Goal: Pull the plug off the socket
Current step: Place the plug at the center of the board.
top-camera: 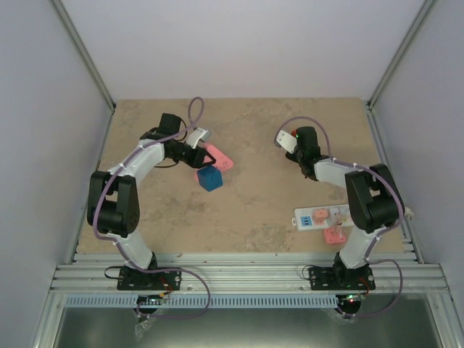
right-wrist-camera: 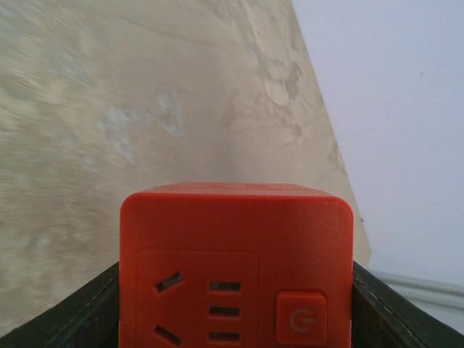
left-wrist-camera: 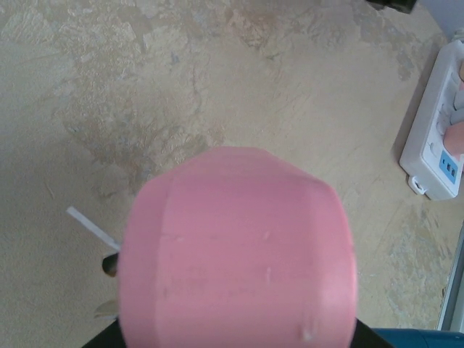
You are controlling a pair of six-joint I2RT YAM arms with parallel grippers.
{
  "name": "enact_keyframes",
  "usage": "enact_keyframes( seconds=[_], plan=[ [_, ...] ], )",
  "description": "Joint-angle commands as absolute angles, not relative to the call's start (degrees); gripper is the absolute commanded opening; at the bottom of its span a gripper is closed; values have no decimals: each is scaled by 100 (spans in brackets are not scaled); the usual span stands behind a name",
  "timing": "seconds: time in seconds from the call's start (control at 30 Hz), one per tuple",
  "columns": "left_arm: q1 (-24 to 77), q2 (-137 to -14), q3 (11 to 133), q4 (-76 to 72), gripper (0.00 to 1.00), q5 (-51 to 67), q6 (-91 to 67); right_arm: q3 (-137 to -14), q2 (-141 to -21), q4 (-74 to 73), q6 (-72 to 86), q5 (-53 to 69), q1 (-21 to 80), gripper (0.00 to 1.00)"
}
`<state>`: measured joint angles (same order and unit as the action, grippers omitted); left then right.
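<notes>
In the centre-left of the overhead view, the left gripper (top-camera: 203, 154) is clamped on a pink block (left-wrist-camera: 235, 254), which fills its wrist view. A blue cube (top-camera: 210, 179) sits just below the block, and whether they touch cannot be told. In the upper right, the right gripper (right-wrist-camera: 235, 319) pinches a red cube (right-wrist-camera: 235, 239) between half-spread jaws. Both loads are probably held clear of the table. A white power strip lies at lower right on the table (top-camera: 254, 130), under the right arm, with neither gripper touching it. The red cube may be the plug, and the pink block the socket.
</notes>
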<state>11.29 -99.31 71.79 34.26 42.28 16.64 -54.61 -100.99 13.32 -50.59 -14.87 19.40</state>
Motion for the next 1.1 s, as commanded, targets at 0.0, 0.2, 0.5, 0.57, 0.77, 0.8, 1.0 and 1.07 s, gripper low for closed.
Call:
enact_keyframes(
  seconds=[0.0,0.2,0.5,0.57,0.77,0.8,1.0,1.07],
  plan=[
    [1094,-9677,7163,3261,0,4368,1604,-5851,-10661,1965,-4707,-1877,1701,5],
    [1090,-9669,7163,3252,0,4377,1600,-6080,-11103,2145,-4614,-2099,1548,5],
    [1090,-9688,7157,3235,0,4371,1588,-6053,-11267,2094,-4535,-2048,1547,9],
    [1090,-9681,7157,3233,0,4368,1595,-6034,-11269,2100,-4535,-2046,1547,11],
    [1090,-9677,7146,3236,0,4368,1593,-6020,-11243,1973,-4461,-1886,1547,34],
    [1083,-9672,7147,3226,0,4369,1597,-6020,-11234,1935,-4434,-1858,1547,43],
    [1081,-9660,7133,3217,0,4368,1601,-6020,-11190,1796,-4356,-1739,1556,69],
    [1081,-9659,7131,3212,0,4367,1597,-6014,-11158,1748,-4340,-1686,1568,74]
  ],
)
